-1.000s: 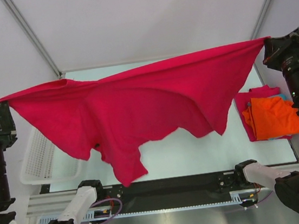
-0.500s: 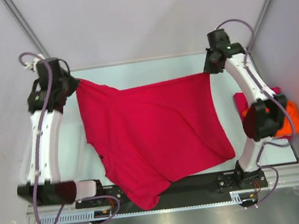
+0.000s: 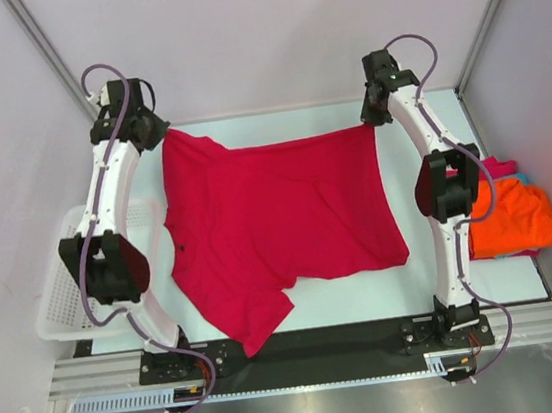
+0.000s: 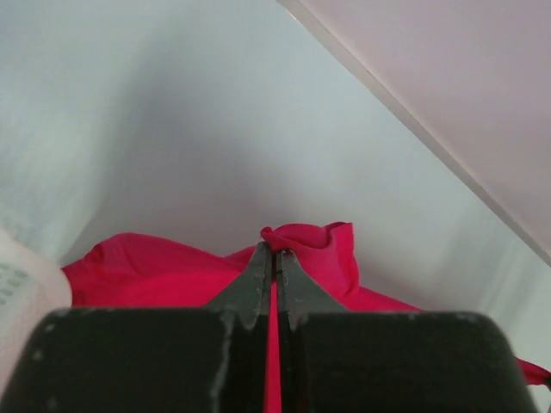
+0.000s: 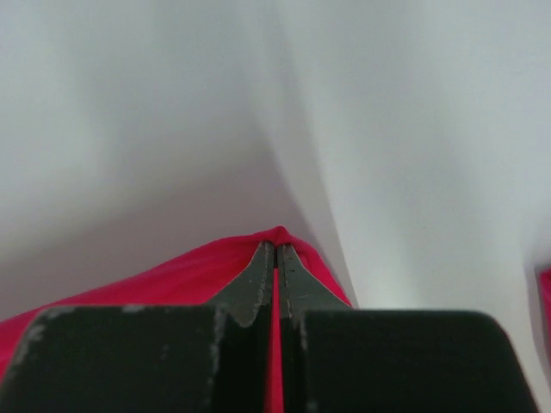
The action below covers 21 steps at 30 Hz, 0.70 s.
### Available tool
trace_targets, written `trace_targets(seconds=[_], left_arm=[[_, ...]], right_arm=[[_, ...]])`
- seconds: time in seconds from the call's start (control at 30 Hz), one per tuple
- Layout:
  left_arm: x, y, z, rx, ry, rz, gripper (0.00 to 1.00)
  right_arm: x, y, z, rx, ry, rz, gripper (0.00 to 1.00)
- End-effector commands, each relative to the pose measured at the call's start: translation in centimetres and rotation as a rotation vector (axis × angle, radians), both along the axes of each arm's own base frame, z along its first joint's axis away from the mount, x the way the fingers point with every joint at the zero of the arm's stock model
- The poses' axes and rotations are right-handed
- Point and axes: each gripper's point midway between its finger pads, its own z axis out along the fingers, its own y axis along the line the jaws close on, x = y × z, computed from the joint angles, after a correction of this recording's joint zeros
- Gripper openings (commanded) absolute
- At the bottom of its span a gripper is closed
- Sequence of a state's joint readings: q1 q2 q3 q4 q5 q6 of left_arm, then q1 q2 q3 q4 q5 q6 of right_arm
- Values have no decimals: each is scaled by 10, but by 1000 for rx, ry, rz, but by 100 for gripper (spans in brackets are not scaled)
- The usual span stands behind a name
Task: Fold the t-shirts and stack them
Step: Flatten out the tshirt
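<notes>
Left claw [image 3: 158, 132]: clenched on the far left corner of the red shirt [image 3: 277, 216], at the far left of the worktop [image 3: 367, 291].
Left claw, wrist view [image 4: 274, 251]: tips pressed together on a small bunched fold of the red shirt [image 4: 155, 268].
Right claw [image 3: 372, 119]: clenched on the shirt's far right corner, at the far side of the worktop, right of centre.
Right claw, wrist view [image 5: 275, 246]: tips meet on a pinched peak of the red shirt [image 5: 172, 280].
Marks: one small dark spot near the shirt's left edge, too small to read.
Red shirt, look: plain crimson, soft, with shallow creases running from the held corners toward the near side.
Red shirt, place: spread across the middle of the worktop, far edge stretched between the two claws; a near left flap reaches over the near edge onto the black strip.
Stack: at the right edge, well apart from the red shirt and partly behind the right arm; orange shirt [image 3: 509, 218] on top, pink shirt [image 3: 495, 166] showing beneath at the far side, a sliver of teal shirt [image 3: 521, 178] between them.
Basket [image 3: 65, 293]: white lattice, at the left edge behind the left arm.
Worktop: pale, smooth, matte.
Room: plain pale walls on three sides, metal struts slanting up from the far corners, a metal rail along the near edge carrying both arm bases.
</notes>
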<state>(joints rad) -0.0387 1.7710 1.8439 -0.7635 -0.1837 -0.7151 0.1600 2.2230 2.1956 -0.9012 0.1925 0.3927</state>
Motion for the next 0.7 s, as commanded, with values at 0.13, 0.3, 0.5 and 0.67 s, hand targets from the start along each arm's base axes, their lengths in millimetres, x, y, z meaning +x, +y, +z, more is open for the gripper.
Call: trace_targets(seconds=[0.13, 0.3, 0.5, 0.67], left_arm=[[40, -6, 3, -46, -48, -69, 37], [33, -2, 2, -23, -41, -77, 99], [23, 1, 9, -14, -48, -84, 99], [-3, -7, 11, -43, -42, -115, 100]], right_arm=[[19, -15, -47, -9, 66, -33, 0], [17, -15, -48, -6, 46, -15, 35], [20, -17, -16, 8, -24, -18, 48], [2, -13, -3, 24, -14, -6, 49]])
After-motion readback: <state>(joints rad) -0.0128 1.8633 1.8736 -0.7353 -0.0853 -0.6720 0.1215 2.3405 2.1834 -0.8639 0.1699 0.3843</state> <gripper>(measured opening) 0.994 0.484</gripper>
